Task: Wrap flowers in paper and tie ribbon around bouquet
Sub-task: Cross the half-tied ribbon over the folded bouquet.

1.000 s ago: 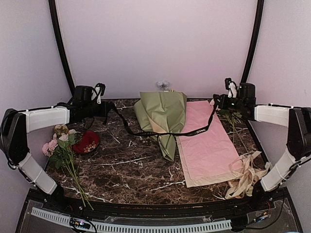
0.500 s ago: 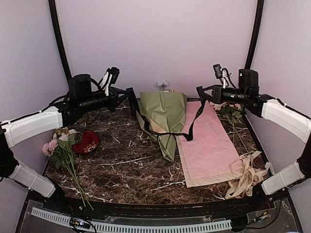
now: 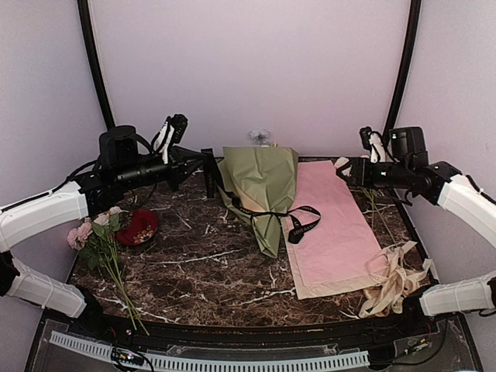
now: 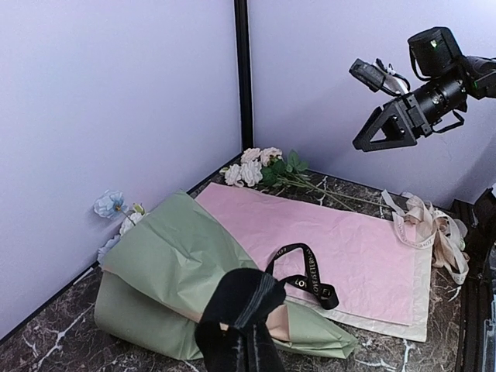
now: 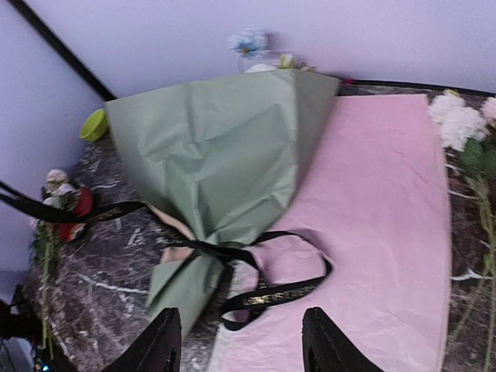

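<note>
While your left gripper (image 4: 236,333) pinches one ribbon (image 3: 302,221) end to hold it taut across the bouquet (image 3: 260,182) at the table's (image 3: 194,271) far edge, your right gripper (image 5: 240,329) hangs open and empty, the other end slack.

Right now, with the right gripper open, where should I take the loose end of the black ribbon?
Take the ribbon at its open loop on the pink sheet, right of the bouquet's waist. Bring the right gripper down from above, one finger inside the loop, one outside: there the band seems to stand on edge, while the lettered tail lies flat.
</note>
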You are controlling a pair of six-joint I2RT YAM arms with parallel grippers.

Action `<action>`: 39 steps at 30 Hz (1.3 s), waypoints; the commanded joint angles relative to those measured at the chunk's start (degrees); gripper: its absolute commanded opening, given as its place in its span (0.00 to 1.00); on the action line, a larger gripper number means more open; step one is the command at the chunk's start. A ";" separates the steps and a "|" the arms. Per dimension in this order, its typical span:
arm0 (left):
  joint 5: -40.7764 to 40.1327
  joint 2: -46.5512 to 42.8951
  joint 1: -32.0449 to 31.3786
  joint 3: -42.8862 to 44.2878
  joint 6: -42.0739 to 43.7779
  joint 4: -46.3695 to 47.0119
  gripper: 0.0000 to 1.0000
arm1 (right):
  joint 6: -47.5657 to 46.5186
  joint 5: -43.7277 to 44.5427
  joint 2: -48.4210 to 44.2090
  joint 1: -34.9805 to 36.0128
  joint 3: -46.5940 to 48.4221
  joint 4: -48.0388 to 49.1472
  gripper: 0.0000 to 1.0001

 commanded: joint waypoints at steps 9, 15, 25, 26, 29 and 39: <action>0.39 -3.76 -0.19 -2.30 1.02 3.35 0.00 | -16.40 -24.34 35.63 19.55 21.93 27.69 0.55; 1.57 -4.21 -0.19 -1.37 0.69 4.27 0.00 | -24.17 -25.93 53.49 21.99 39.05 17.02 0.55; 3.69 -8.70 -0.19 -4.34 -2.94 7.95 0.00 | -21.44 -30.13 50.32 22.56 26.12 32.03 0.56; 4.00 -8.80 -0.19 -4.59 -3.09 7.97 0.00 | -21.56 -29.64 50.23 22.57 25.50 32.61 0.56; 3.83 -9.23 -0.19 -4.99 -2.79 8.32 0.00 | -22.06 -27.19 49.18 22.65 22.75 34.68 0.56; 1.09 -9.06 -0.19 -4.72 -0.90 7.55 0.00 | -26.88 -28.72 50.57 24.23 24.88 29.44 0.55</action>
